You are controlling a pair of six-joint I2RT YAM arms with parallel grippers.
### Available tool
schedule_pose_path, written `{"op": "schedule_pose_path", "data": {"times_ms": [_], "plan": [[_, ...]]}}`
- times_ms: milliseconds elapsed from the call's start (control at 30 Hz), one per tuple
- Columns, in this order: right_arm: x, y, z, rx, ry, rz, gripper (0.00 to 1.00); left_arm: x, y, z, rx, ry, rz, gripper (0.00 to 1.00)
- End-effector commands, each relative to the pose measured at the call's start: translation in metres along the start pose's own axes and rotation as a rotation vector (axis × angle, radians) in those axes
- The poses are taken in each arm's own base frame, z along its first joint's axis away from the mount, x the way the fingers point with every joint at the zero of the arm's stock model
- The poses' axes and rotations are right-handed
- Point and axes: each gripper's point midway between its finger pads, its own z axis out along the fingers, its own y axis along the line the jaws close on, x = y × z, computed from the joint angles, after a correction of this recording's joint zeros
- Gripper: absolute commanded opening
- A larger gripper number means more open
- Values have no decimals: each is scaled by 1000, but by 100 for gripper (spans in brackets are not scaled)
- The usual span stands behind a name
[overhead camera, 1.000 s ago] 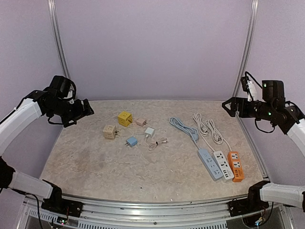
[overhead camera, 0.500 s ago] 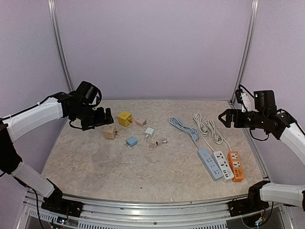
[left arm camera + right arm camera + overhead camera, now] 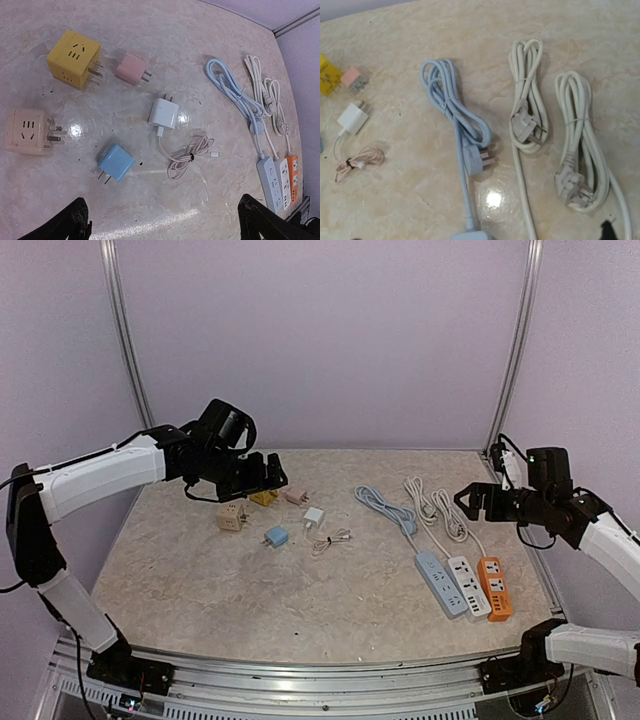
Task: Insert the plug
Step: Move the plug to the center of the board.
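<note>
our left gripper, apart, hovers over the loose plugs on the desk's left; our right gripper, also apart, hangs above the cords by the strips. approach step: next we choose one plug and descend.

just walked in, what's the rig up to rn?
Nothing is gripped yet. The left gripper hovers open above the small plug-in items: a yellow cube socket, a beige cube socket, a pink charger, a white charger and a blue charger. The right gripper hangs open over the coiled cords of the three power strips. Every plug in view lies loose on the table; none is inserted.
</note>
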Motion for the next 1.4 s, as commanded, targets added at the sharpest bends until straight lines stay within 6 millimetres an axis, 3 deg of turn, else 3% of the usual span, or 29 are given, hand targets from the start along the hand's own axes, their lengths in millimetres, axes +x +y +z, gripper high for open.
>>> {"op": "schedule_pose_path", "data": {"times_ms": [0,133,400,600,767,1067,1233,1367], "plan": [[0,-4,-4,7,-28,1,100,-13,-28,3,106,-31,-37,99],[5,-7,-2,15,-15,1,100,-6,-32,2,121,-39,-30,99],[10,-9,6,22,9,6,100,0,-9,-16,45,-81,3,99],[13,-13,9,38,21,6,100,1,-5,-25,44,-101,11,99],[17,-14,9,40,31,7,100,6,3,-20,32,-102,-1,99],[30,-14,18,35,81,7,100,17,-3,-14,91,-92,-33,99],[45,-2,32,9,140,-4,100,30,-5,4,105,-57,-57,99],[61,20,48,-15,203,-56,100,37,-6,20,73,-8,-73,99]]}}
